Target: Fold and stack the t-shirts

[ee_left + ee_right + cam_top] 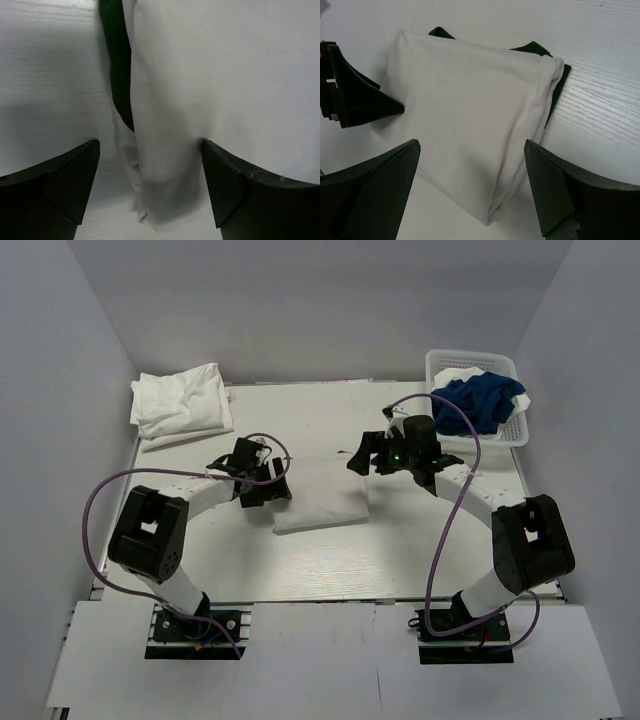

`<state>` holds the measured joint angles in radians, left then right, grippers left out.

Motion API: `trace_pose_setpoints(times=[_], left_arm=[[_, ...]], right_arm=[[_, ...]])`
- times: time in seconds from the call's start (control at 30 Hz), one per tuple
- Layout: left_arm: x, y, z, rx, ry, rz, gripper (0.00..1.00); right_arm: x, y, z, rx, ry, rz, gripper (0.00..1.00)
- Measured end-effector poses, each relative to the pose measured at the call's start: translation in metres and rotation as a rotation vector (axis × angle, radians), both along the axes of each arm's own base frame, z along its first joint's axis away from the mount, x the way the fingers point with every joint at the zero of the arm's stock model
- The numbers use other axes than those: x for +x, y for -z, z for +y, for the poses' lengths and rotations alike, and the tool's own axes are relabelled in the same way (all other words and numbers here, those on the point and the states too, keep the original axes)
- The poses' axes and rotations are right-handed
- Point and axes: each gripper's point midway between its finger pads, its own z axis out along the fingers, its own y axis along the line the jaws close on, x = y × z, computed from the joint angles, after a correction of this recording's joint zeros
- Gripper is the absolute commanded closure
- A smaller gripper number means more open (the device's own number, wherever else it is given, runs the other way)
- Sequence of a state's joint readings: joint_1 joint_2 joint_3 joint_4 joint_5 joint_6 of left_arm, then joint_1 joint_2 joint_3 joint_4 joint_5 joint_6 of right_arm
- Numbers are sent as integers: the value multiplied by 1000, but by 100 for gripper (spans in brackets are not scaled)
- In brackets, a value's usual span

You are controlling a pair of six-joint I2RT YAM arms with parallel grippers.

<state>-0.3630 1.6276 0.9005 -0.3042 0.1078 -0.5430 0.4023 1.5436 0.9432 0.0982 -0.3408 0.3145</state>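
Note:
A folded white t-shirt (322,502) lies mid-table on top of a dark green t-shirt (558,88), whose edge peeks out from under it (120,65). My left gripper (283,486) is open at the white shirt's left end, and a fold of the cloth (165,165) lies loose between its spread fingers (65,180). My right gripper (358,458) hovers open over the shirt's far right corner (470,120) with nothing held. A pile of white t-shirts (182,405) sits at the back left. A royal blue t-shirt (486,400) lies crumpled in the basket.
The white mesh basket (440,365) stands at the back right corner, with a white cloth (455,377) under the blue one. Grey walls close in the table on three sides. In the right wrist view the left gripper's finger (357,97) touches the shirt's left edge.

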Motion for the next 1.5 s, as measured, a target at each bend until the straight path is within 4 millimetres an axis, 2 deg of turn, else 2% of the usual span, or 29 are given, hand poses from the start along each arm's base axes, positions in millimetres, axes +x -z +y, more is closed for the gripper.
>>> trace_pose_setpoints(times=[0.03,0.07,0.13,0.17,0.23,0.27,0.33,0.37,0.4,0.53,0.63,0.77,0.87,0.97,1.07,1.33,1.5], left_arm=[[1,3,-2,-2,10,2,12],[3,3,-5,-7,17,-5,22],[6,5,-8,-8,32,-16,30],[8,7,-11,-9,43,-21,38],[10,9,-19,-13,70,-35,47],[11,10,-25,-16,88,-44,57],[13,14,-33,-17,110,-46,67],[16,15,-37,-17,115,-47,78],[20,15,-42,-19,119,-50,100],[41,12,-54,-7,118,-71,100],[55,9,-54,43,107,-83,100],[84,-1,-40,183,83,-119,100],[119,-20,-26,304,65,-185,100],[150,-49,-9,435,48,-276,100],[170,-74,14,578,36,-355,100],[202,-116,87,913,32,-442,100],[221,-140,126,1035,22,-486,100]], right_arm=[[1,-1,0,1,0,-4,10],[1,-2,1,4,0,-9,10],[2,-2,1,5,0,-11,10],[2,-2,1,5,0,-11,10],[2,-2,1,5,1,-13,10],[2,-3,1,5,2,-14,10],[3,-3,0,4,5,-17,10],[3,-2,0,4,6,-17,10],[4,-2,-1,3,10,-19,10],[4,0,-4,-9,28,-23,10],[4,-3,-9,-19,49,-43,10],[2,-9,-18,-33,77,-83,10],[2,-11,-24,-50,94,-113,10],[3,-10,-29,-64,115,-133,10],[3,-8,-33,-80,126,-147,10],[5,-5,-37,-97,143,-160,10],[6,-5,-39,-105,151,-162,10]])
